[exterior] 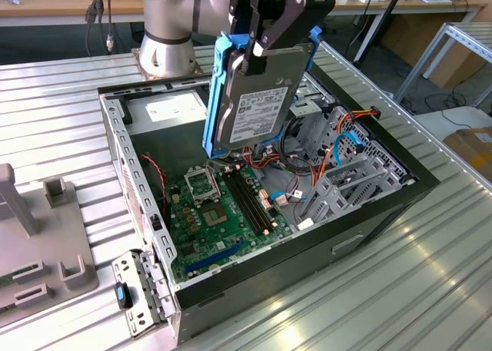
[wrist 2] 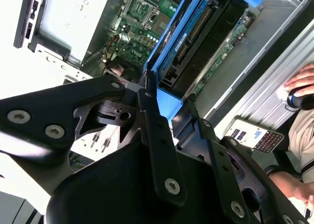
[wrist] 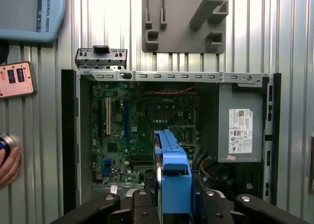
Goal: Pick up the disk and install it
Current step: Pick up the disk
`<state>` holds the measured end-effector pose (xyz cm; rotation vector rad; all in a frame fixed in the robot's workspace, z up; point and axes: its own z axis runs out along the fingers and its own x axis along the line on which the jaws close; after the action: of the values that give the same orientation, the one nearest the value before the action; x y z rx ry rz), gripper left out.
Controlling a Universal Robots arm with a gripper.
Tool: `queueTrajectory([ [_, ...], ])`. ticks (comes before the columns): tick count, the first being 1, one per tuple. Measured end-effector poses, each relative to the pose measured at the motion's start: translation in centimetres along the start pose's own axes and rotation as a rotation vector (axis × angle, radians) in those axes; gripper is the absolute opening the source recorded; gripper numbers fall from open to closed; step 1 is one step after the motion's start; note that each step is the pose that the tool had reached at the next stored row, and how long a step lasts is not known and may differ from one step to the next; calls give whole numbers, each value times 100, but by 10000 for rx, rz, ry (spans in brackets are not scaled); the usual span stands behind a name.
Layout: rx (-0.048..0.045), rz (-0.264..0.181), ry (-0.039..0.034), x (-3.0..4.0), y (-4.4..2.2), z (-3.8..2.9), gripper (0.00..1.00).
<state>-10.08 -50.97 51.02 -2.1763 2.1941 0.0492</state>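
Starting at the exterior view's left, a gray holder [exterior: 46, 236] sits on the ribbed desk [exterior: 400, 289], beside the open computer case [exterior: 115, 144]. Inside the case lie a green circuit board [exterior: 223, 209], a silver power box [exterior: 173, 109] at the far wall and, toward the exterior view's right, a metal cage [exterior: 350, 178] threaded with orange and blue cables [exterior: 347, 142]. Above the board, the claw [exterior: 257, 48] is clenched on the disk [exterior: 257, 97], held on edge in the air. The first wrist view adds a person's hand [wrist: 9, 166] beside the case and a pink handset [wrist: 15, 79] on the desk. The second wrist view gives the disk's narrow edge between its blue rails.
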Motion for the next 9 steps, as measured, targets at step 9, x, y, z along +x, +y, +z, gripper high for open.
queueTrajectory([
  [9, -1, 0, 1, 58, -241, 2, 36],
])
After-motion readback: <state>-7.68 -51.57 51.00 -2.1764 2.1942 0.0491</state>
